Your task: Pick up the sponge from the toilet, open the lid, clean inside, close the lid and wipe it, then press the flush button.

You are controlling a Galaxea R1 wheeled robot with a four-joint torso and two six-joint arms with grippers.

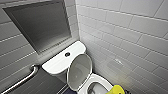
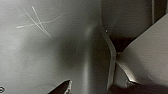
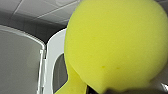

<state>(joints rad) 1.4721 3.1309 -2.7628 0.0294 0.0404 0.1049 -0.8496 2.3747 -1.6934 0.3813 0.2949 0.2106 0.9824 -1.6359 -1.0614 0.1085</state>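
- White-tiled wall [image 1: 130, 30] met a grey-tiled wall [image 1: 15, 47] at a corner, with the toilet set against the grey one.
- Dark recessed panel [image 1: 42, 22] sat in the grey wall above the tank.
- Toilet [image 1: 60, 62] was white and glossy, and its flat tank top carried a round flush button [image 1: 67, 54].
- Lid [image 1: 80, 71] stood raised, leaning back toward the tank with its grey underside facing forward.
- Seat [image 1: 100, 81] was down, ringing the open bowl.
- Metal grab bar [image 1: 23, 78] ran at a slant along the grey wall, beside the tank.
- Sponge [image 1: 115, 90], bright yellow-green, was up in the air just beside the seat's rim. In the right wrist view it loomed large in front of the raised lid and seat.
- Right gripper [image 3: 112, 90] was grasping the sponge; little of it showed past the foam.
- Left gripper: the left wrist view gave blurred grey surfaces, and I could not tell whether it was clenched or released.
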